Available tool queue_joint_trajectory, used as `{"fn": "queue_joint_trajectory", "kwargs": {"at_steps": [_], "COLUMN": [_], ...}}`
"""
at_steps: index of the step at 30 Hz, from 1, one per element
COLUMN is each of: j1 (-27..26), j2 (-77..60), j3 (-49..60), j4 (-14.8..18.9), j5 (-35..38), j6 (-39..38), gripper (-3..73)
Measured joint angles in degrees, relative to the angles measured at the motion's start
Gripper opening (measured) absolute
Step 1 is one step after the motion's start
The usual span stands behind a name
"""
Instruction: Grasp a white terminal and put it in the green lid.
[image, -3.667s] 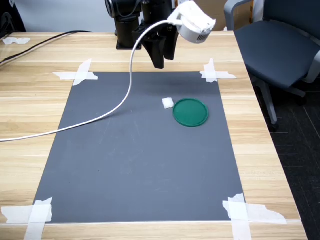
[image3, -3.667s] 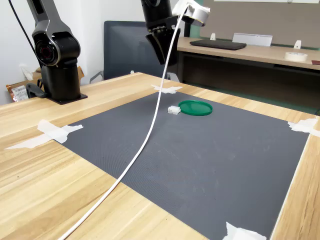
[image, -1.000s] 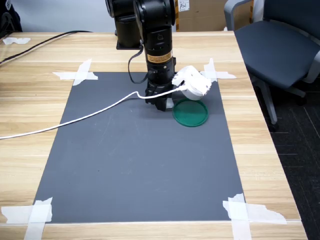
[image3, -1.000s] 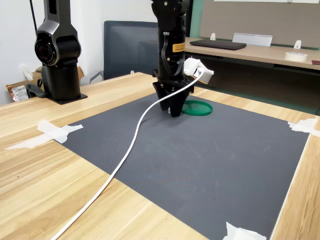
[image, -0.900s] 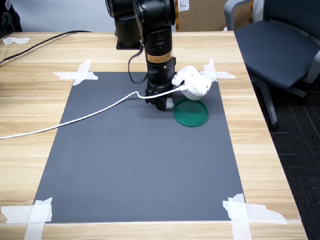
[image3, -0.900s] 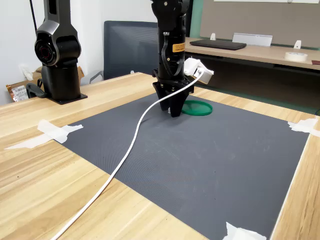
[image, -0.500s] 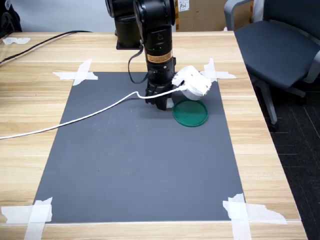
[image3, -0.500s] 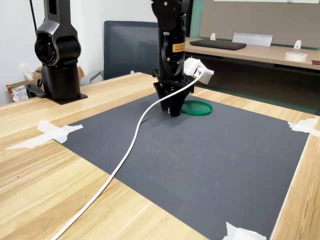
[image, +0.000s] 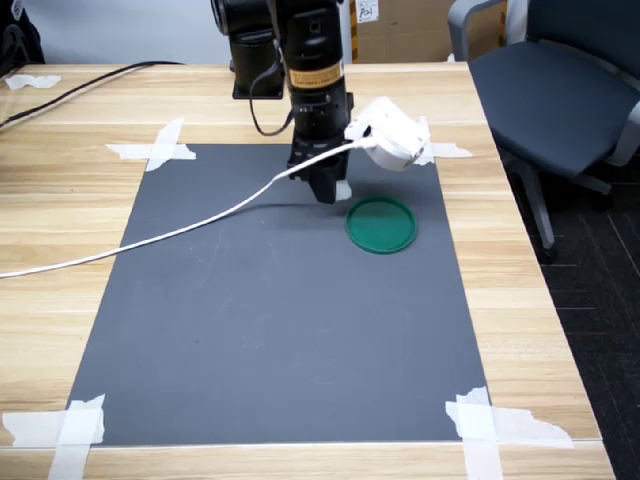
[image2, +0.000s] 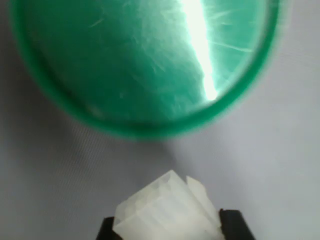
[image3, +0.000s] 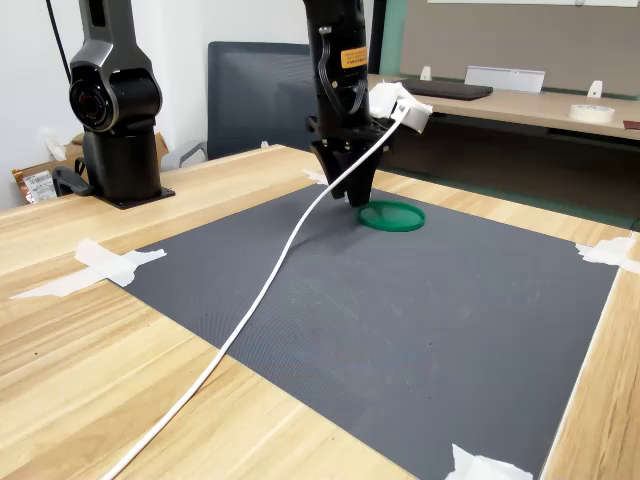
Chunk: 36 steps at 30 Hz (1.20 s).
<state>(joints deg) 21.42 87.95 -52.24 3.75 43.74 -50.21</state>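
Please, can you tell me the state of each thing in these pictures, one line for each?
gripper: jaws shut on the white terminal, raised above the mat.
white terminal: held between the jaws, off the mat, not yet over the lid.
green lid: flat on the mat, empty.
black mat: taped down at its corners.

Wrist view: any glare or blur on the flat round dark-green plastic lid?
In the wrist view, a bright white glare streak crosses the flat round dark-green plastic lid and its rim looks soft; the small white translucent plastic terminal in the gripper is sharper. In the first exterior view the lid shows no glare.
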Motion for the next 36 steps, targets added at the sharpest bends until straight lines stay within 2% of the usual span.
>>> {"fn": "queue_joint_trajectory", "kwargs": {"at_steps": [5,11,19,27,36], "j1": [0.0,0.71,7.33,8.56,8.61], "j2": [-1.97,-2.09,-2.03,1.54,7.08], "j3": [-0.7,-6.6,-13.73,-14.51,-14.51], "j4": [0.04,1.09,0.9,-2.64,-2.94], "j5": [3.03,7.0,13.32,13.73,12.51], "j6": [0.0,0.0,4.27,9.81,10.12], "gripper": [33.6,33.6,33.6,33.6,33.6]}}
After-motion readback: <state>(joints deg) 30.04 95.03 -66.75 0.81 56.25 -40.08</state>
